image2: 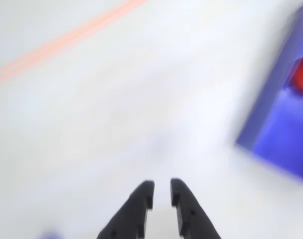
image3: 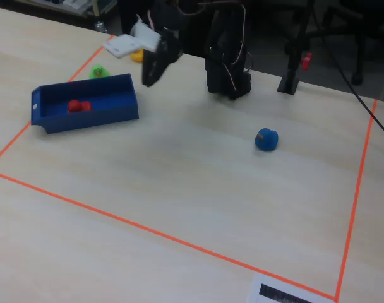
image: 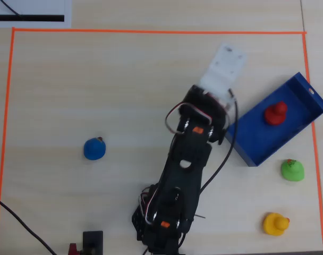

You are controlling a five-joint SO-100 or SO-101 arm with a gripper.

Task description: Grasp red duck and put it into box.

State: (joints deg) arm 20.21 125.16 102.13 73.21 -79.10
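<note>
Red duck (image: 275, 113) sits inside the box (image: 250, 141), right side of the overhead view. My end effector (image2: 162, 189) hangs over bare worktop just left of it, jaws nearly together, holding nothing. Duck looks light, smooth, rounded; best pinched across the body below the head.

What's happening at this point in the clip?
The red duck already sits inside the blue box, so the placing looks done. The arm's hand holds nothing; in the wrist view its fingers stand nearly together, with only a narrow gap, above bare table beside the box. A blue duck rests alone on the left of the overhead view, while a green duck and a yellow duck lie on the table outside the box, all within the orange tape outline.
</note>
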